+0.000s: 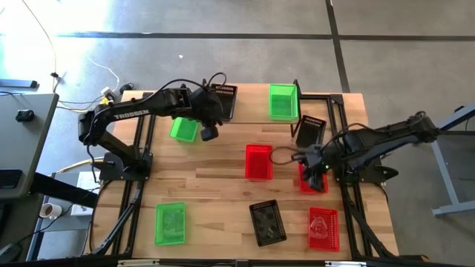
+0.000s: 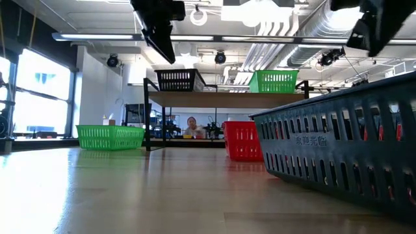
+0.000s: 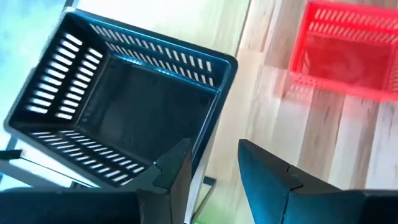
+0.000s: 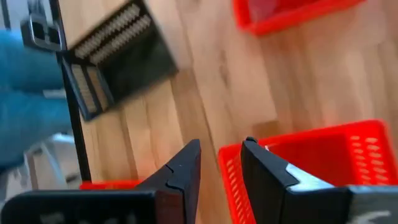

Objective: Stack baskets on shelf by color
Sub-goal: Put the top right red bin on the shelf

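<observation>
Low view shows what the top-down one hides: the shelf [image 2: 221, 99] is raised, with a black basket [image 2: 178, 80] and a green basket [image 2: 275, 81] on top. Left gripper [image 1: 210, 132] hovers near the black one, fingers apart. Right gripper [image 1: 315, 178] over a red basket [image 4: 323, 158], fingers slightly apart, empty.

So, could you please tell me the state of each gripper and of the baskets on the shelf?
left gripper: open, empty, facing the black basket.
right gripper: open, empty, well above a red basket.
black basket: upright on the shelf, nothing stacked in it.
green basket: upright on the shelf, apart from the black one.
</observation>
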